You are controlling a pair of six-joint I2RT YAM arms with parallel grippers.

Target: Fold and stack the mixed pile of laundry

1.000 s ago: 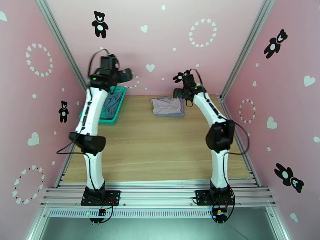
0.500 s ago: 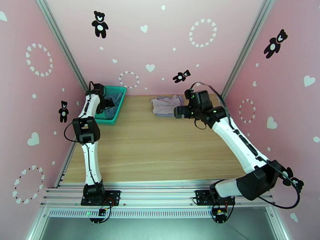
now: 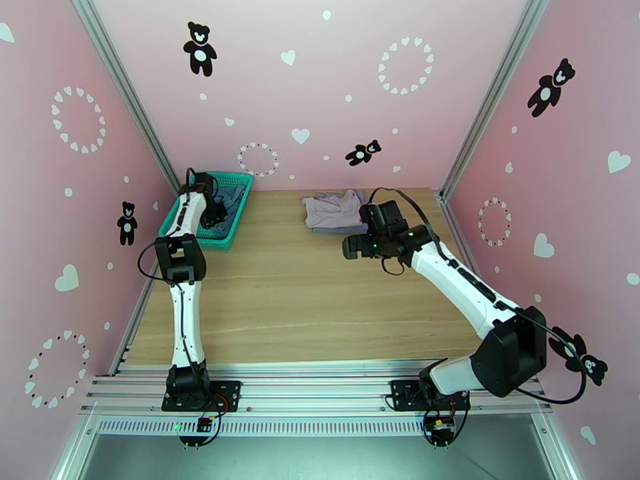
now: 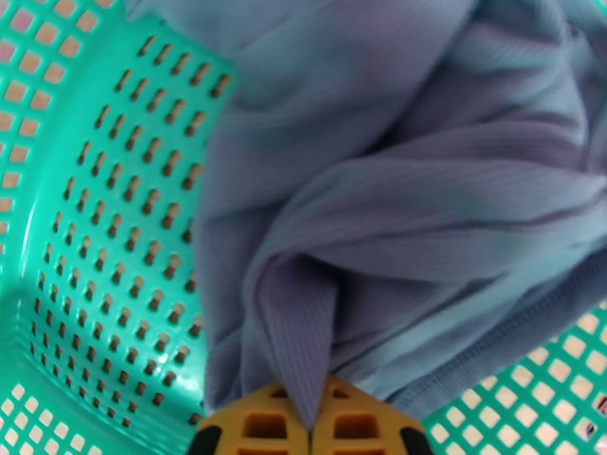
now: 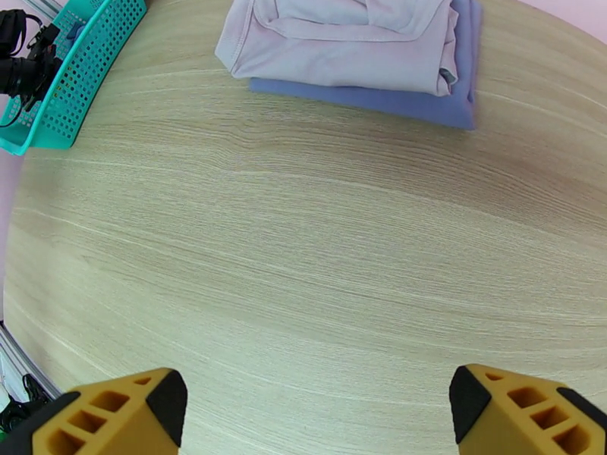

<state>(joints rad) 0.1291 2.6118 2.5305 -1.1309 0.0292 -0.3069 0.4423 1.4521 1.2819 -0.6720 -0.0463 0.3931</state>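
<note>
Pinching blue garment [image 4: 394, 183] in basket [image 4: 91, 221]: left claw [image 4: 309, 430], jaws closed; right claw [image 5: 311, 411] wide open, empty, above desk [image 5: 303, 259].

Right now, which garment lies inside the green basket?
The dusty blue garment, pinched by the left gripper; the mauve garment and lavender garment lie stacked on the table.

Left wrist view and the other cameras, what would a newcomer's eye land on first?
First, the left gripper shut on a fold of the dusty blue top inside the green mesh basket at the far left corner of the table. Next, the folded stack at the far middle of the table: a pale mauve garment lying on a lavender garment. The right gripper hangs open above bare wood short of that stack.
</note>
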